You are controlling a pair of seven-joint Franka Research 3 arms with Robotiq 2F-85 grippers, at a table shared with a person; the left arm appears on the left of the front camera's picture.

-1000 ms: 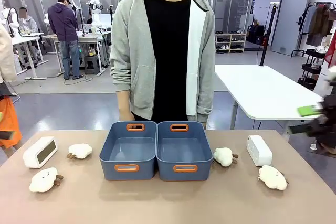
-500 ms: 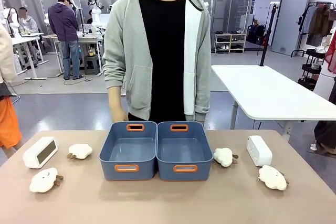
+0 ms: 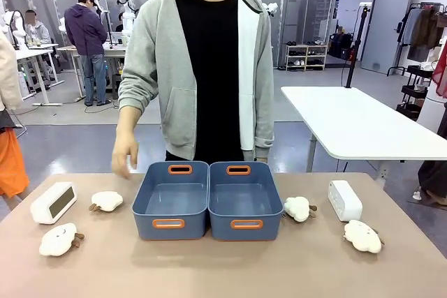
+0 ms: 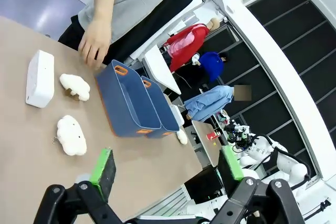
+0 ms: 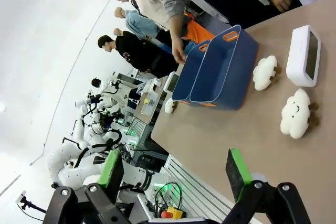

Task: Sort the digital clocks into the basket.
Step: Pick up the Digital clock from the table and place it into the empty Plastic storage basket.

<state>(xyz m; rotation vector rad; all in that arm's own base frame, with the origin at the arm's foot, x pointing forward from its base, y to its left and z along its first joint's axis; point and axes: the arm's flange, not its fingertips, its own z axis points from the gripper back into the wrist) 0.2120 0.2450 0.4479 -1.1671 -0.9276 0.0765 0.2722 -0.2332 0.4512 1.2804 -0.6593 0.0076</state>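
Person's hand (image 3: pixel 124 155) shifted left; two clocks (image 3: pixel 54 202), two baskets (image 3: pixel 195 229), four plushes (image 3: pixel 58 239).

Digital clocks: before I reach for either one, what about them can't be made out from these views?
- Left white rounded plastic digital clock: front view, greyish display angled and too small to read; left wrist view, display turned away.
- Right white plastic digital clock: front view, display faces away; right wrist view, digits too small.
- Both: undersides hidden against the tan table.
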